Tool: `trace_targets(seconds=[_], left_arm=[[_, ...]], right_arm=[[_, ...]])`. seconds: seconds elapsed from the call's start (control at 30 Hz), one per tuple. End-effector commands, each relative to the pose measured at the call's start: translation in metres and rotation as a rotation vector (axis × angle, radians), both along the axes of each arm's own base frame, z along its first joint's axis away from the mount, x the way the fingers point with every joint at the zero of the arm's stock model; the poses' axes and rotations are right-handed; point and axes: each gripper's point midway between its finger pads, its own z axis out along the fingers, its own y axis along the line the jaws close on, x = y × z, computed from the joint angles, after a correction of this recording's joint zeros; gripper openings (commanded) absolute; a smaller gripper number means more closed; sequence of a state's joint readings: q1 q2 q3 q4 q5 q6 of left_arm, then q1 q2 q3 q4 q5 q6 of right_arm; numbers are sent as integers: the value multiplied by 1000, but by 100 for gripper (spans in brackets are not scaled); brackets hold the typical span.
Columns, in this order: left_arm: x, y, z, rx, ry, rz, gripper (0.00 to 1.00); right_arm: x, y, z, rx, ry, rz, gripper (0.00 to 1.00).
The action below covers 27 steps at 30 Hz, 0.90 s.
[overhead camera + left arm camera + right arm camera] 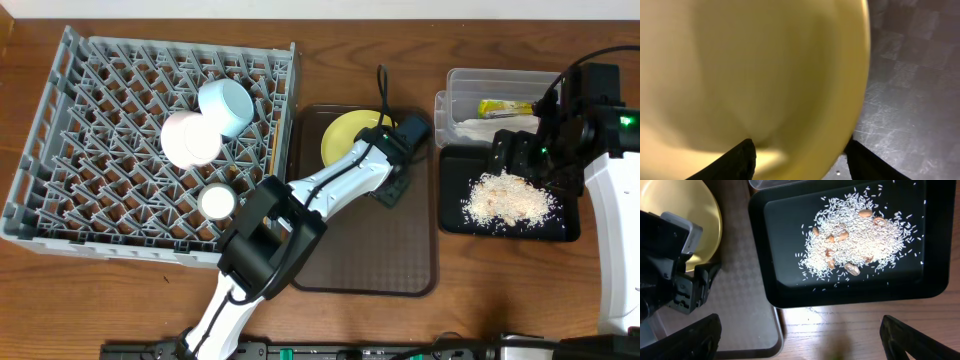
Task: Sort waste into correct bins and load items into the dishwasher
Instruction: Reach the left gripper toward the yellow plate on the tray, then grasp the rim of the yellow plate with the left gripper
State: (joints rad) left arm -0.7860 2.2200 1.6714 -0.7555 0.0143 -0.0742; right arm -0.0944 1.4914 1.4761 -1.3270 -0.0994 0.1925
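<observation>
The yellow plate [345,138] lies on the brown tray [365,255]. My left gripper [393,165] is at its right rim. In the left wrist view the plate [750,65] fills the frame and the gripper [800,160] has one finger inside the rim and one outside, not yet closed on it. My right gripper [512,152] hovers over the black tray [450,222], which holds the rice scraps [505,198]; it is open and empty [800,340]. The green-and-yellow wrapper [505,108] and a white napkin [468,128] lie in the clear tub [455,82]. The chopsticks are in the dish rack, along its right side.
The grey dish rack [60,215] at the left holds the light blue bowl [226,104], the white bowl [190,139] and the small white cup [216,202]. The black tray [790,297] sits close beside the brown tray's right side.
</observation>
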Motion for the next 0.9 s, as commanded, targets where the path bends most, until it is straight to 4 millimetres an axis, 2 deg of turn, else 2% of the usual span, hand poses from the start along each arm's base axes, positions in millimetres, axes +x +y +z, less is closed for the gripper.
trace_targets(seconds=[0.0, 0.2, 0.53, 0.63, 0.67, 0.87], left_arm=[[-16, -2, -15, 13, 54, -18, 58], [-22, -6, -16, 15, 57, -31, 39], [-30, 0, -22, 40, 75, -37, 19], [-30, -1, -22, 39, 74, -37, 19], [-30, 0, -22, 40, 74, -37, 14], [-29, 0, -22, 45, 69, -36, 11]], right_arm=[[-1, -2, 1, -9, -2, 9, 99], [-1, -2, 1, -9, -2, 9, 99], [-1, -2, 1, -9, -2, 9, 99], [-1, -2, 1, -9, -2, 9, 99], [-1, -2, 1, -9, -2, 9, 99], [-1, -2, 1, -9, -2, 11, 99]])
